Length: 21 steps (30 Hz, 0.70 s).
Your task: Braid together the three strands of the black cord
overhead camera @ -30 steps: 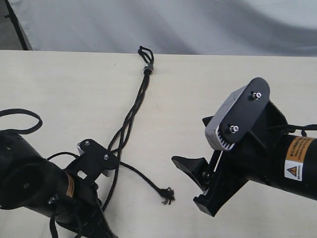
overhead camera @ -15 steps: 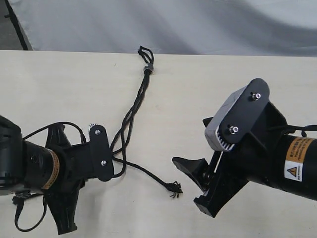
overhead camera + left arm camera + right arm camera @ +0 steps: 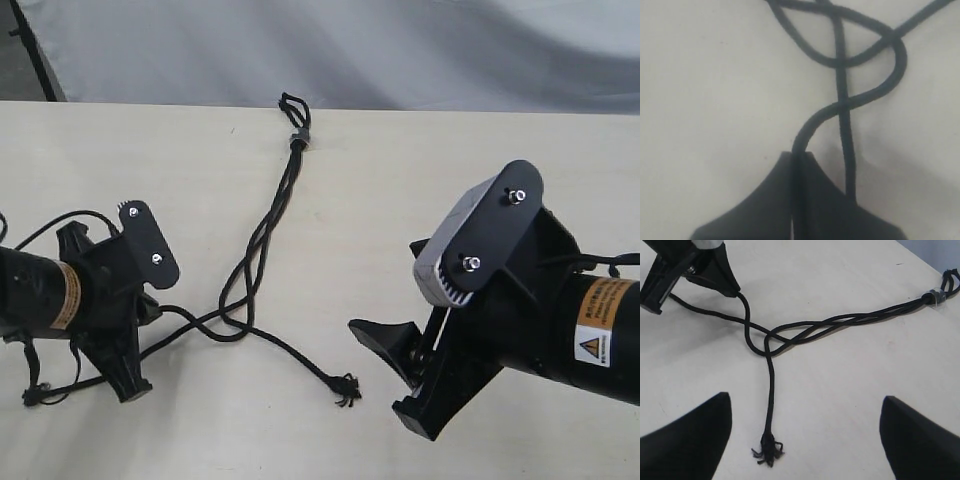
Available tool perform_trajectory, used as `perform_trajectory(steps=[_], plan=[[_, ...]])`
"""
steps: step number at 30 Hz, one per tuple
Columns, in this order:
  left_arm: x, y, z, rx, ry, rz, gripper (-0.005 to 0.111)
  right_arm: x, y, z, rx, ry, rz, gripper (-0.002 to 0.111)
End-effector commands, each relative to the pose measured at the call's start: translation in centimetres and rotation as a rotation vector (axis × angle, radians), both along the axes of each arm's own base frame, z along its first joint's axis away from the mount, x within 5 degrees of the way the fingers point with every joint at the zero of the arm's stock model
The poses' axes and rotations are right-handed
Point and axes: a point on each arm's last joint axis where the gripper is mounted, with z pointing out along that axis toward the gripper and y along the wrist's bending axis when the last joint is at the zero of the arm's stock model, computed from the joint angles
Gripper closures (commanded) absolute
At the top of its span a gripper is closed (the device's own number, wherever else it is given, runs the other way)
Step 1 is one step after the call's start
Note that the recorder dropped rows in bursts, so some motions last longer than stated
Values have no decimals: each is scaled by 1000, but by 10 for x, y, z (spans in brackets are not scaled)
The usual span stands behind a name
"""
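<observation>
The black cord lies on the table, with its loop (image 3: 292, 104) and grey band (image 3: 298, 139) at the far edge. From the band the three strands (image 3: 262, 235) run toward me, loosely crossed over each other (image 3: 771, 342). My left gripper (image 3: 150, 305) is shut on one strand (image 3: 815, 120), which curves out from between its closed fingertips (image 3: 799, 159). A second strand (image 3: 845, 145) passes beside and under that gripper. The third strand ends in a frayed tip (image 3: 767, 450) on the table between the fingers of my right gripper (image 3: 805, 440). That gripper stands open and holds nothing.
The pale wooden table (image 3: 450, 170) ends at a far edge just behind the loop, with a grey cloth backdrop (image 3: 350, 50) beyond. A thicker black arm cable (image 3: 40, 232) loops beside the left arm.
My left gripper has swung left and away from the crossing, drawing its strand out to the left. The frayed tip shifted slightly. The right arm has not moved.
</observation>
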Motion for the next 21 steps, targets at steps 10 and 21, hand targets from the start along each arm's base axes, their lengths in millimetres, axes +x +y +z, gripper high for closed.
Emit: perform_trajectory(steps=[10, 21], plan=[[0, -2, -27, -62, 122, 123, 106, 0, -1, 1, 3, -7, -5, 32], [-8, -11, -29, -129, 182, 291, 100, 0, -1, 1, -1, -11, -1, 32]])
